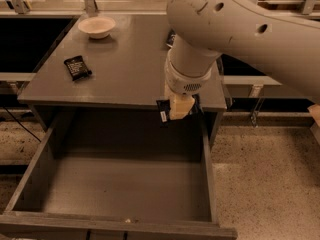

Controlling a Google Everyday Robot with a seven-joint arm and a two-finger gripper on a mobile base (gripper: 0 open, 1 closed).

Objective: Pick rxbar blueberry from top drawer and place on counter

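Observation:
My gripper point(179, 111) hangs from the big white arm at the counter's front right edge, above the back right of the open top drawer point(125, 184). It is shut on the rxbar blueberry point(163, 112), a dark navy bar with white text sticking out to the left of the tan fingers. The bar is lifted to about the height of the counter's point(125, 69) front edge. The drawer's grey floor shows nothing on it.
A black packet with white print point(77, 67) lies on the counter's left. A white bowl point(96, 27) stands at the back left. A dark blue bag point(171, 37) lies behind the arm, mostly hidden. Black recessed bins flank the counter.

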